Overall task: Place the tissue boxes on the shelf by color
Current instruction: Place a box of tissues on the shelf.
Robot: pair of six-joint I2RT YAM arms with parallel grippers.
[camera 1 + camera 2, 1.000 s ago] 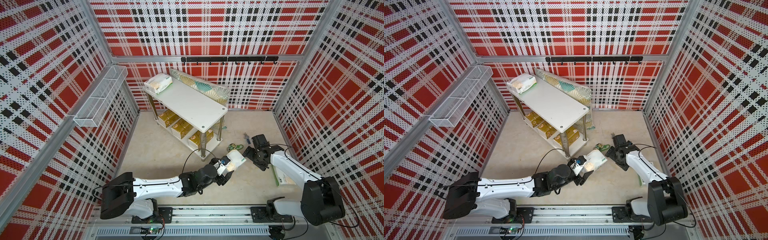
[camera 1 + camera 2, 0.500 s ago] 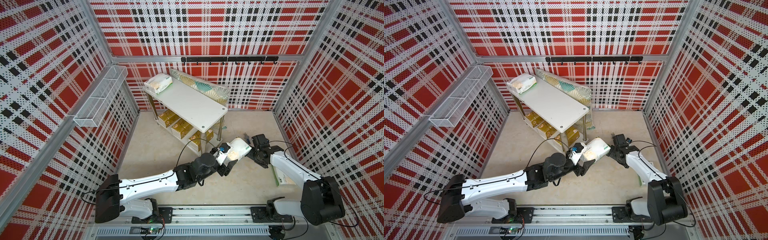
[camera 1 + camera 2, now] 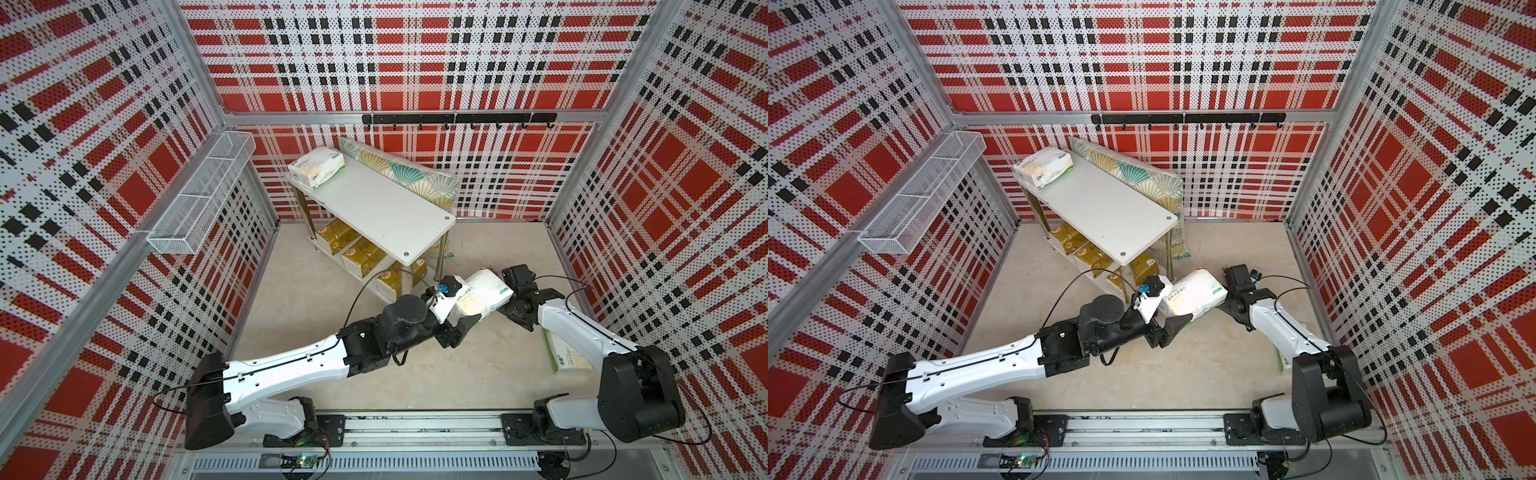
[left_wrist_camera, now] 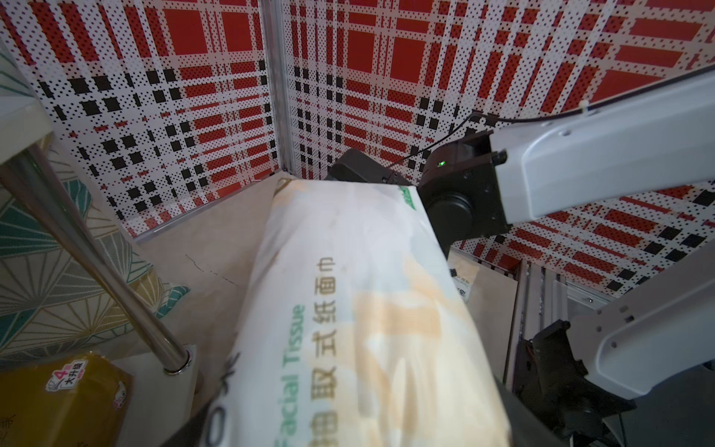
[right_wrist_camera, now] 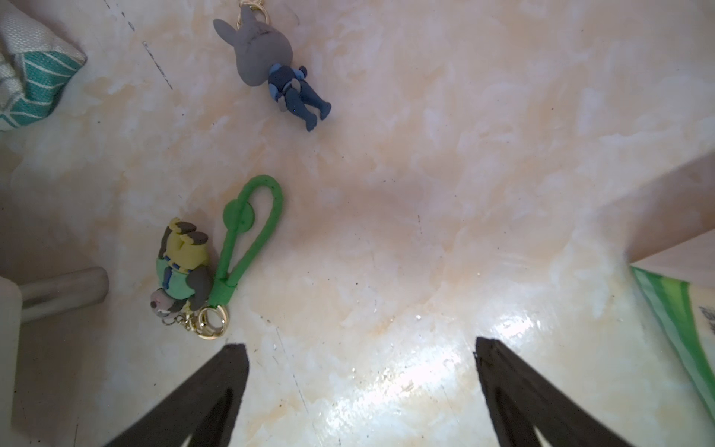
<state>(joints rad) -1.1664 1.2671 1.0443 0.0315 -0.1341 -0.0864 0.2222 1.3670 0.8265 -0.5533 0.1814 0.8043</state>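
Note:
My left gripper is shut on a white tissue box with green lettering and holds it off the floor, beside the shelf's front right leg. A second white tissue box lies on the top board's far end. Three gold tissue boxes line the lower board. A third white one lies on the floor under my right arm. My right gripper hangs open and empty over bare floor, just to the right of the held tissue box.
Two figure keychains lie on the floor ahead of the right gripper, one with a green loop and one grey-headed. A fan-patterned cushion leans behind the shelf. A wire basket hangs on the left wall.
My left arm has stretched forward and lifted the white tissue box up and toward the shelf's front right corner. The right arm has stayed almost still with its jaws open.

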